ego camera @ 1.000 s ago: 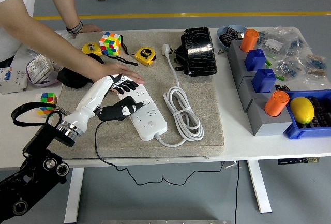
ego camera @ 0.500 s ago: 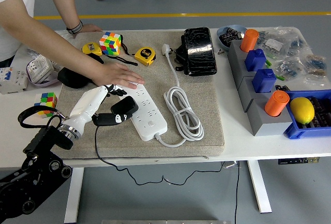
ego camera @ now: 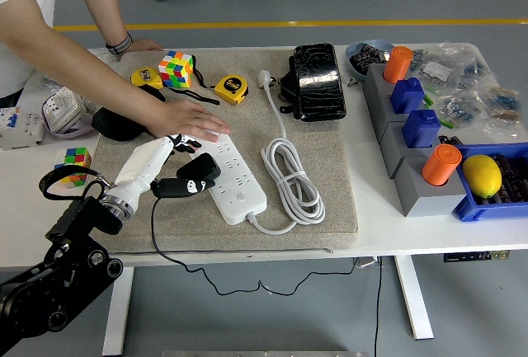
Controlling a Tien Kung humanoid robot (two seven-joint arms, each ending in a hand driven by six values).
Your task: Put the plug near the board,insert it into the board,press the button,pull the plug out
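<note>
Black plug (ego camera: 194, 177) at the left edge of the white power strip (ego camera: 232, 177), overlapping it, its cable trailing down off the grey mat (ego camera: 330, 167) toward the table's near edge. Whether seated in a socket impossible to tell. Left hand (ego camera: 183, 144) at the plug, white forearm shell angled up from the lower left, black fingers (ego camera: 191, 141) partly covered, their tips showing just below a person's hand (ego camera: 188, 118) pressing flat on the strip's far end, so grip state impossible to tell. Right hand nowhere in view. Presumably first steps done, plug inserted into the board and button pressed. Left to do: pulling the plug out again. Person's palm seemingly steadying the strip for the coming pull. Strip's own white cord (ego camera: 289, 171) coiled just beside it on the right.
</note>
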